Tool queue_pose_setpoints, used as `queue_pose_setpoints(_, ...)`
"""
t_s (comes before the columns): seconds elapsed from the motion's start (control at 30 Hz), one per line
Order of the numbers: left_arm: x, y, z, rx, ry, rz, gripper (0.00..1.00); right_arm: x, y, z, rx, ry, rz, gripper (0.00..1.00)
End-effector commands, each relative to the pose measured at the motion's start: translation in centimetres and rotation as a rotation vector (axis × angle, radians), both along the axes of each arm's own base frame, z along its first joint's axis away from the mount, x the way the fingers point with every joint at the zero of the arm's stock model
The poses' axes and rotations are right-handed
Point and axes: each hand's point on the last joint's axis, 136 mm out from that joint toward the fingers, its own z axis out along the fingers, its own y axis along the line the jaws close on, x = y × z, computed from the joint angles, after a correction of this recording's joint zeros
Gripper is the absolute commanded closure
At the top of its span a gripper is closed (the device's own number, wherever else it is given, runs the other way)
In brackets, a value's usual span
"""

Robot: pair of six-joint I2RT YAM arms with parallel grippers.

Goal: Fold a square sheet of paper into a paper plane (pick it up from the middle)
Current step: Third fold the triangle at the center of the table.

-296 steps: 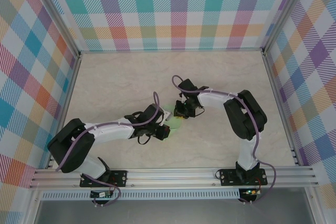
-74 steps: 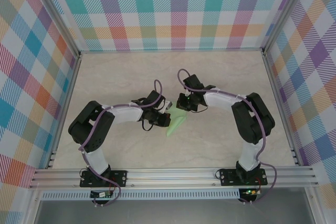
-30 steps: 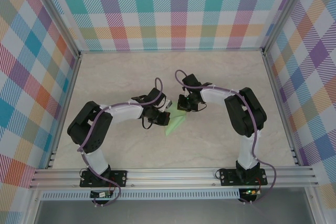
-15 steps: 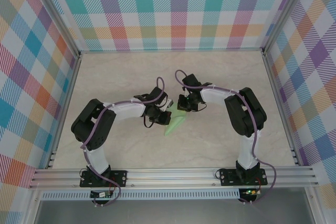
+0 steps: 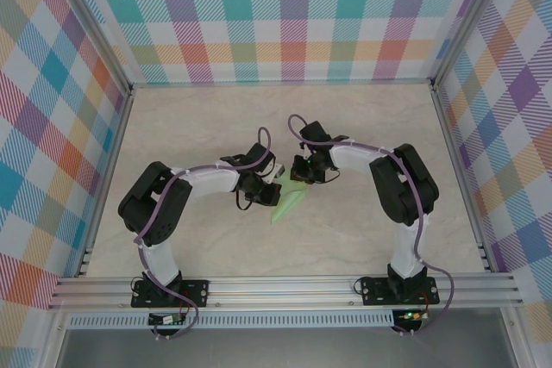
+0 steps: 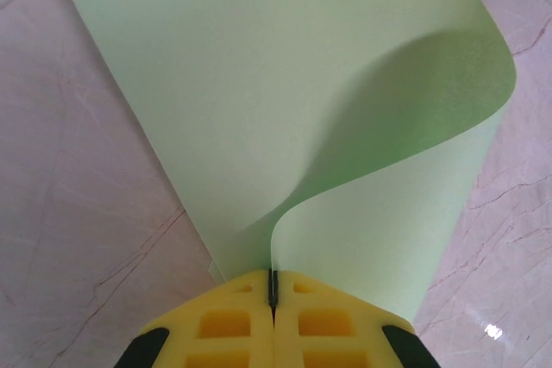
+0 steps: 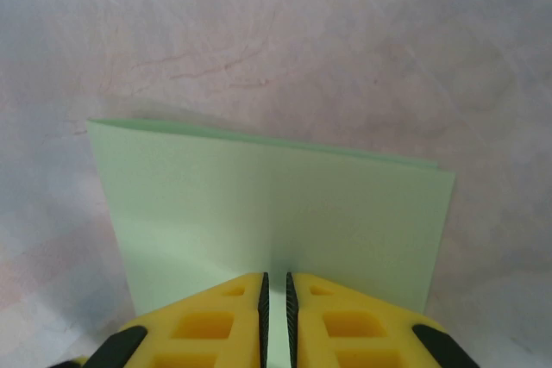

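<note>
Where the two arms meet at the centre of the top view, the paper sheet (image 5: 286, 204) lies on the pale marbled table (image 5: 198, 127) as a narrow green shape, its pointed end toward the lower left. The left gripper (image 5: 267, 189) reaches it from the left and the right gripper (image 5: 301, 182) from the upper right. Both sit at the sheet's upper end, close to each other.

In the left wrist view we see the left gripper (image 6: 272, 289) at the bottom centre, its yellow pads pressed together on a raised edge of the paper sheet (image 6: 259, 84). From that pinch one layer curls up and over to the right, casting a shadow on the flat layer beneath. The rest of the sheet spreads toward the top of the frame over the table (image 6: 69, 213).

In the right wrist view the right gripper (image 7: 274, 289) sits at the bottom centre with its yellow pads parted by a narrow slit in which pale green shows. We cannot tell whether the pads touch the paper. Beyond them the paper sheet (image 7: 276, 204) lies folded, a doubled edge running along its top from the left to the right of the frame, with bare table (image 7: 259, 23) above it.
</note>
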Motion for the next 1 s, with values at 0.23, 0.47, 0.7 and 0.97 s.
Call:
queue_pose_setpoints(0.23, -1.0, 0.3, -1.6, 0.006, 0.053, -0.016, 1.00, -2.6, -4.1, 6.9, 0.130, -0.118, -0.176, 0.83)
queue_pose_setpoints(0.47, -1.0, 0.3, -1.9, 0.012, 0.057, -0.024, 1.00, -9.0, 0.7, 6.2, 0.367, -0.120, -0.138, 0.92)
queue_pose_setpoints(0.7, -1.0, 0.3, -1.9, 0.015, 0.055, -0.030, 1.00, -12.4, 7.0, 4.0, 0.421, -0.081, -0.066, 0.94)
queue_pose_setpoints(0.97, -1.0, 0.3, -2.0, 0.015, 0.057, -0.034, 1.00, -12.3, 5.9, 2.3, 0.356, -0.092, -0.107, 0.94)
